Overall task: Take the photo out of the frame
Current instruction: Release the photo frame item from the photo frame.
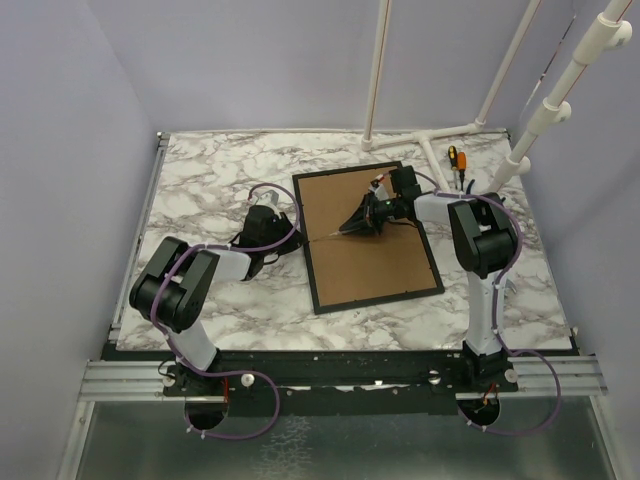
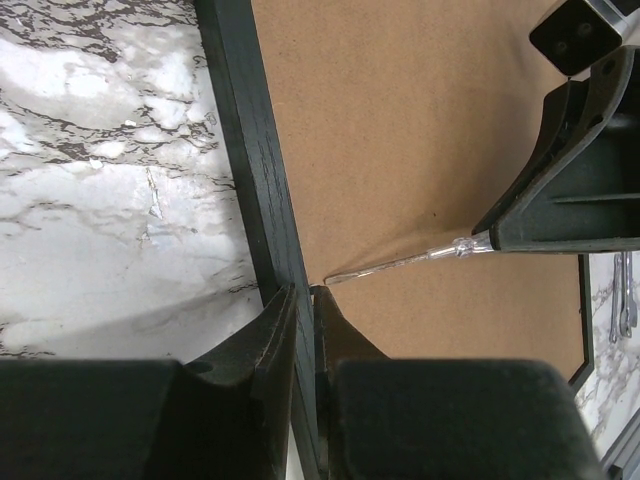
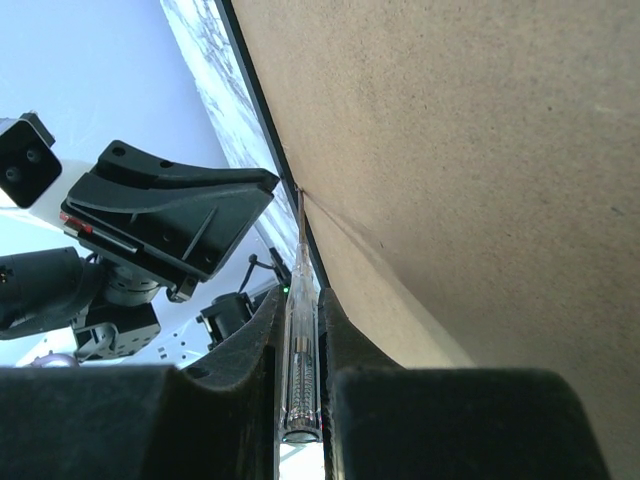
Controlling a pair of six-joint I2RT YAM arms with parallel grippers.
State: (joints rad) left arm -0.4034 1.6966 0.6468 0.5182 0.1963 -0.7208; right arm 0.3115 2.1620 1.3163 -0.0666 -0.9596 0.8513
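The frame (image 1: 370, 265) lies face down on the marble worktop (image 1: 220, 170), with its brown back up. The left hand (image 2: 304, 295) has its fingers almost together, at the inner edge of the frame's black left border. The right hand (image 3: 300, 300) is clamped on a clear screwdriver (image 3: 300, 370). The screwdriver's tip sits where the backing meets that same border, just beside the left fingertips.
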